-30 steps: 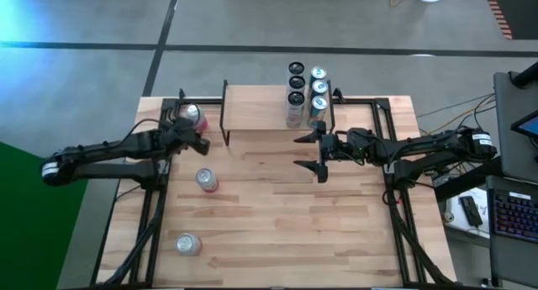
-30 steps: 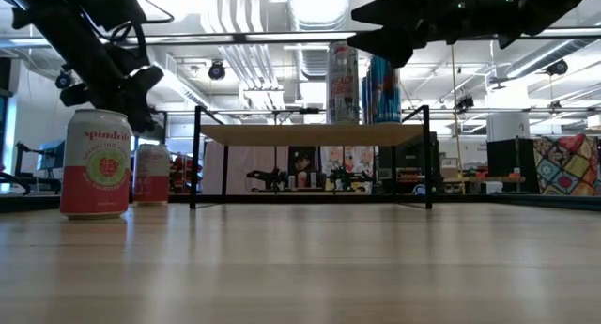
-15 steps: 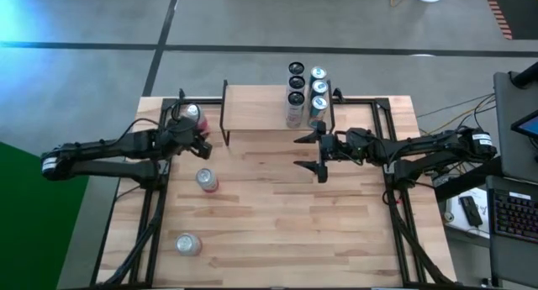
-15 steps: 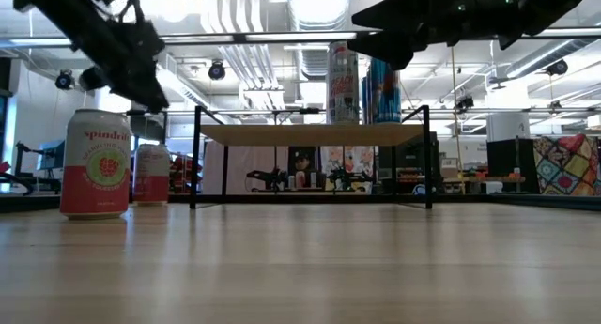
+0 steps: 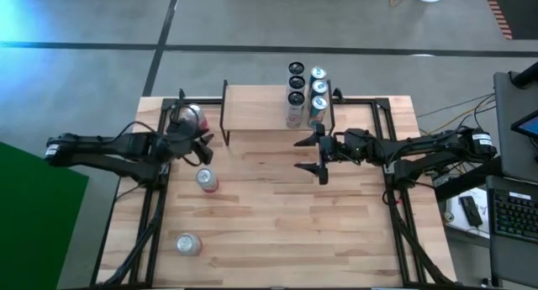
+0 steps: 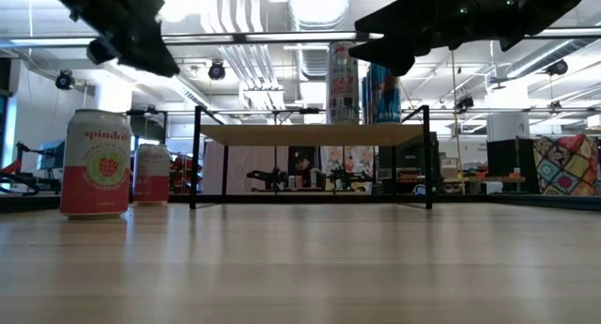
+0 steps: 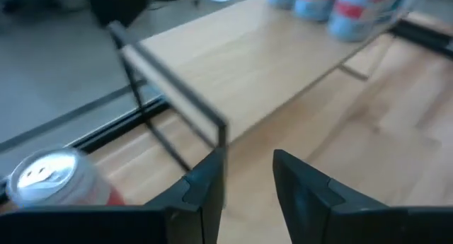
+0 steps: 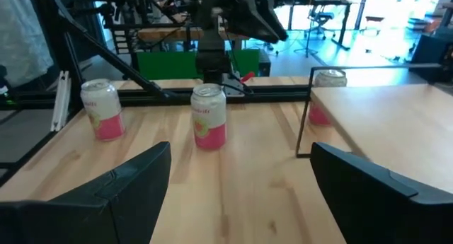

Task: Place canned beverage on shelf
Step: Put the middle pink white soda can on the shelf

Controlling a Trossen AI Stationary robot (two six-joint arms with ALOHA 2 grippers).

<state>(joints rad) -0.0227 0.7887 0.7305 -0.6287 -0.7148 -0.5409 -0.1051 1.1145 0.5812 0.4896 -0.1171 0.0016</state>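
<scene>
The shelf stands at the table's far side on black legs, with several upright cans at its right end. A pink can stands on the table by the shelf's left end and also shows in the left wrist view. Two more pink cans stand nearer. My left gripper hovers just near of the first can, its fingers a narrow gap apart, empty. My right gripper hovers in front of the shelf's right part, wide open and empty.
Black frame rails run along the table's left and right sides. The slatted tabletop lies bare in the middle and on the near right. The shelf's left half holds no cans. In the low view both grippers hang above shelf height.
My left gripper has gone up, from about the height of the can tops to well above the shelf's plank, and it has turned a little. The cans and my right arm have stayed where they were.
</scene>
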